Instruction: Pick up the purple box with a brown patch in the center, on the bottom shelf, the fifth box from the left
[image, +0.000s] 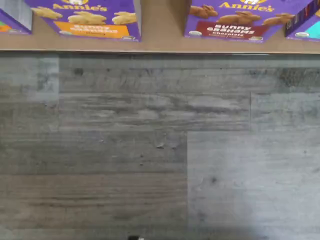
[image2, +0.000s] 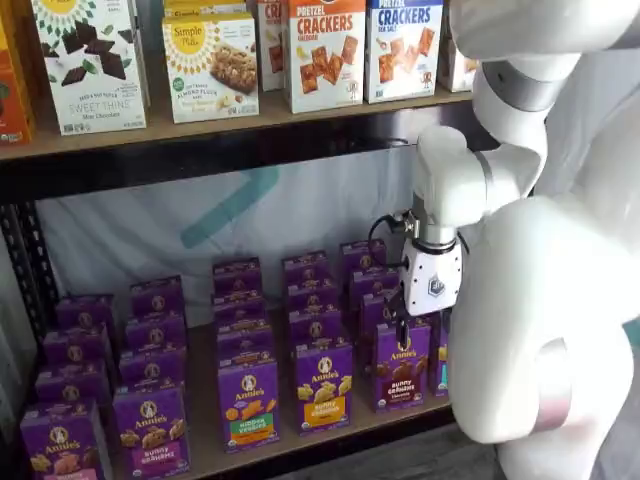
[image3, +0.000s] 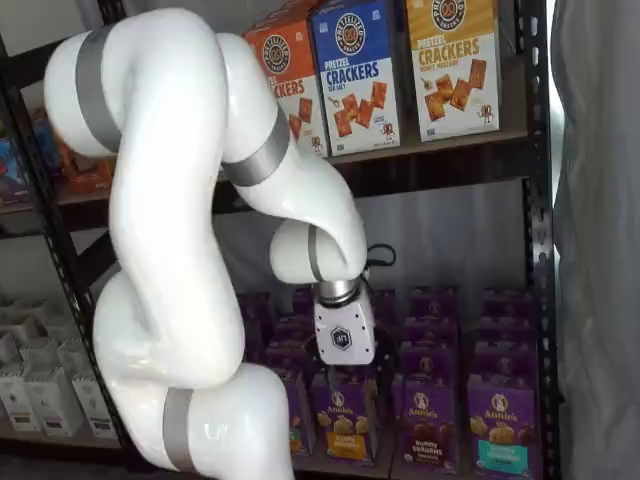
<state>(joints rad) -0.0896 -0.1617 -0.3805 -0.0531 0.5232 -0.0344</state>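
Observation:
The purple box with a brown patch stands at the front of its row on the bottom shelf (image2: 197, 452); it shows in both shelf views (image2: 402, 366) (image3: 422, 422) and in the wrist view (image: 235, 21). The gripper (image3: 355, 385) hangs in front of the shelf, just above the front boxes. In a shelf view the two black fingers stand apart, with a gap and nothing between them. In a shelf view (image2: 403, 335) only one finger shows, over the box's top left. The wrist view looks down on the shelf's front edge (image: 160, 46).
A purple box with a yellow patch (image: 95, 20) (image2: 323, 388) stands left of the brown-patch one, and a teal-patch one (image3: 497, 428) stands right. Upper board holds cracker boxes (image2: 326, 52). Grey plank floor (image: 150, 150) lies below. A black rack post (image3: 535, 230) stands at the right.

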